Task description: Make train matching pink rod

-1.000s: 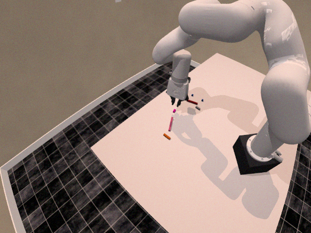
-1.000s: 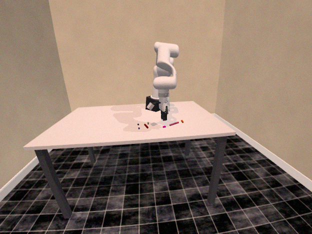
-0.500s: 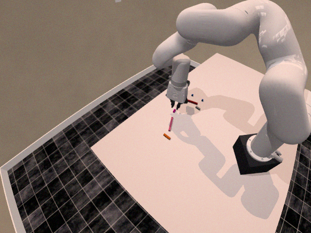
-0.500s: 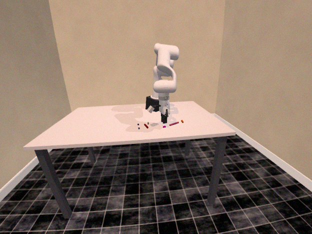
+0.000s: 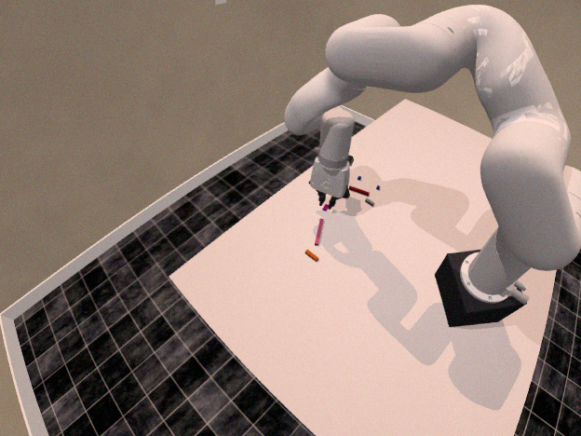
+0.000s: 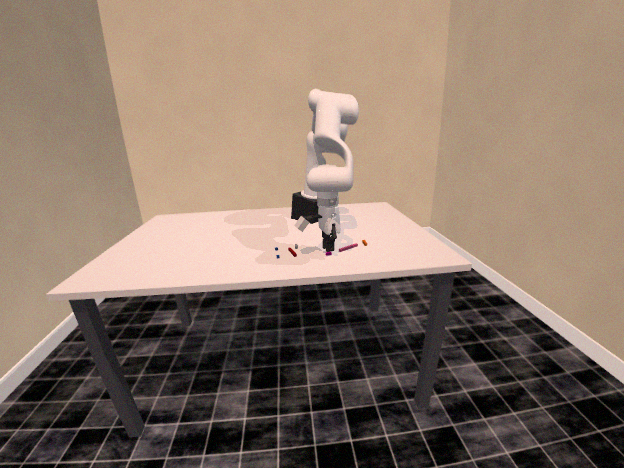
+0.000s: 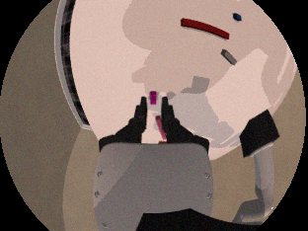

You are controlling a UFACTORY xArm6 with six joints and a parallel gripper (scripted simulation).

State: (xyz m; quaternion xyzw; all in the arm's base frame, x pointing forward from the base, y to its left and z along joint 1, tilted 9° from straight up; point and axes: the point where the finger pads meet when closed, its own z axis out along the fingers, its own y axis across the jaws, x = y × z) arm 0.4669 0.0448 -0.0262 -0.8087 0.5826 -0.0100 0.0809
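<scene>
My gripper (image 5: 326, 204) (image 6: 328, 248) (image 7: 154, 104) is partly open, with nothing held. Its fingertips are low over the magenta rod (image 5: 325, 207) (image 6: 328, 253) (image 7: 153, 98), which shows between them in the wrist view. The pink rod (image 5: 319, 232) (image 6: 348, 247) (image 7: 161, 127) lies apart from it. The orange rod (image 5: 312, 255) (image 6: 364, 242) lies beyond the pink rod's far end. The red rod (image 5: 359, 191) (image 6: 292, 251) (image 7: 204, 28) and the grey rod (image 5: 370, 202) (image 6: 296, 246) (image 7: 228, 56) lie separately. Two blue rods (image 5: 359, 178) (image 5: 378, 187) lie near the red rod.
All rods lie on the pale table (image 5: 263, 319) (image 6: 201, 272). The arm's black base (image 5: 450, 291) stands on the same table, and the arm's shadows fall across the table around the rods. The table's edge runs beyond the gripper in the top view.
</scene>
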